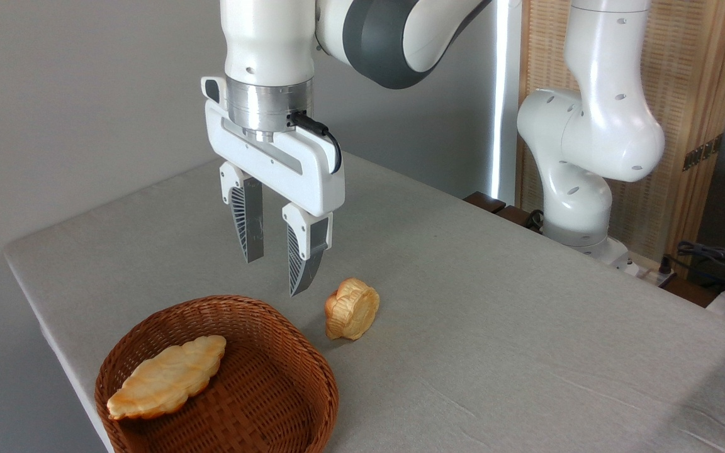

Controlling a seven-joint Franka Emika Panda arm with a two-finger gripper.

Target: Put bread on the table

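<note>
The bread (167, 377), a long flat golden-tan pastry with lobed edges and browner tips, lies inside the brown wicker basket (312, 390) at the near left of the desk (494, 314). It rests on the basket's floor towards its left side, one end propped up against the woven wall, and nothing is touching it. By the look of it the task is barely begun: the pastry has not been lifted, and every real step remains, namely reaching into the basket, closing on the pastry, carrying it over the rim and setting it down on the grey cloth.

Just past the basket's far rim, on the bare cloth, a smaller flower-shaped bun (352, 309) stands on its edge. It is already out of the basket and is not the piece in question.

Above and a little behind the basket hangs the tool (275, 270), pointing straight down with its fingers apart and nothing between them. It is over the basket's far rim, nearer the bun than the pastry. The bread lies below it and off to the left, towards the camera, well apart from the fingertips, so I judge a shift that way and a descent are needed before any grasp.

Farther back rises the arm's white base (573, 214).
</note>
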